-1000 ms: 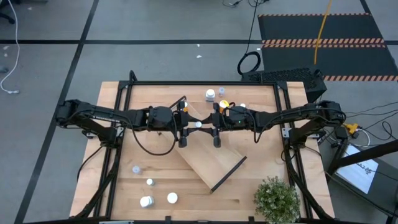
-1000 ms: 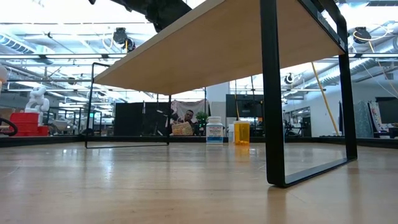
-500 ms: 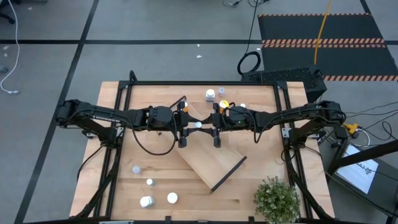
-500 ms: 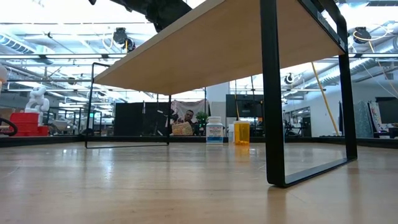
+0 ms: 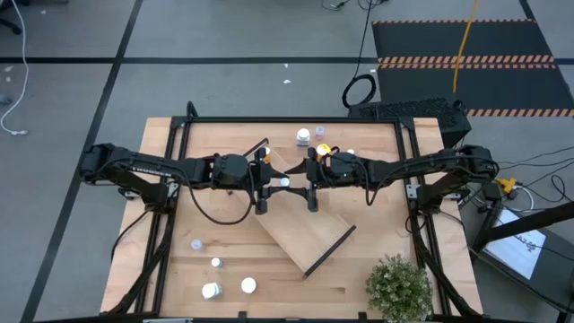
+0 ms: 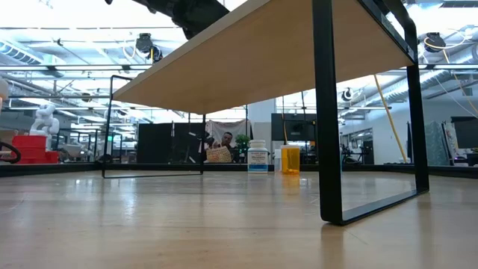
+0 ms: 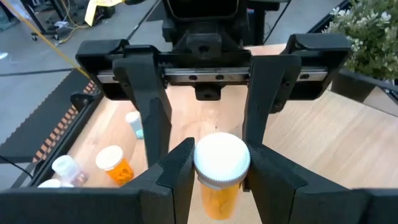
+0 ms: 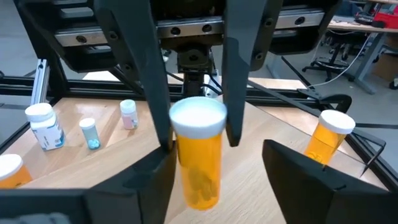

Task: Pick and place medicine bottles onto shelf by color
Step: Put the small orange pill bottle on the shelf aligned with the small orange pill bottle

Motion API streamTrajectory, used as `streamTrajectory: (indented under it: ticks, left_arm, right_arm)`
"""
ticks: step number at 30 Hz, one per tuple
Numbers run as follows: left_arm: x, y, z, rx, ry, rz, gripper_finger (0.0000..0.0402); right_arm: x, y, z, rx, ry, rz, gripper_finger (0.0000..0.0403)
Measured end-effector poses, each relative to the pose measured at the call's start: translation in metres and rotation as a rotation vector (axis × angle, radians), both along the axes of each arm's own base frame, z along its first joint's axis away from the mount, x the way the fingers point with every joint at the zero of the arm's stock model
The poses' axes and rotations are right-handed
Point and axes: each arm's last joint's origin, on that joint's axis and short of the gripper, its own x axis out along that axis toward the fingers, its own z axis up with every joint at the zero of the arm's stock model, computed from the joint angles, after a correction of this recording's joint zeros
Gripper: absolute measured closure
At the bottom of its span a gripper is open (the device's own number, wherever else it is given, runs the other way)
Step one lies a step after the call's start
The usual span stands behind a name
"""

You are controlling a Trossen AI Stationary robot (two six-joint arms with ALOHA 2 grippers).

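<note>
2 grippers meet above shelf (image 5: 300, 235) at table centre; left gripper (image 7: 214, 180) clamps orange bottle (image 7: 219, 169) w/ white cap; right gripper (image 8: 211, 180) fingers spread wide beside same bottle, not touching

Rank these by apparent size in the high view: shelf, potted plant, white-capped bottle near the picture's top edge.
1. shelf
2. potted plant, though its height brings it nearer the camera
3. white-capped bottle, clearly smallest

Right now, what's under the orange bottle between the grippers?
The shelf, bare light wood. The orange bottle is clamped by the left gripper, and the right gripper is open around it. From above, its cap covers the spot directly beneath.
</note>
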Motion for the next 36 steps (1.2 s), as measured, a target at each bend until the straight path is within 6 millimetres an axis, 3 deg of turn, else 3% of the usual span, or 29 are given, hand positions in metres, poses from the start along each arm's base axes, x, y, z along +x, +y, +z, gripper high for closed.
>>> streamTrajectory:
  ticks: [12,18,25,36]
  left_arm:
    - [-0.018,0.003,0.003,0.013,0.092,0.083,0.0266]
    - [-0.042,0.007,0.02,-0.041,0.072,0.224,0.0266]
    - [-0.069,0.009,0.022,-0.081,0.138,0.373,0.0265]
    - [-0.076,0.006,-0.024,-0.087,0.109,0.559,0.0265]
  right_arm:
    - [-0.002,0.0,-0.004,0.0,0.053,0.006,0.0133]
    - [-0.003,0.0,-0.008,-0.018,0.091,0.011,0.0133]
    - [-0.003,0.0,-0.008,-0.042,0.097,0.016,0.0133]
    - [-0.004,0.0,-0.009,-0.064,0.107,0.022,0.0133]
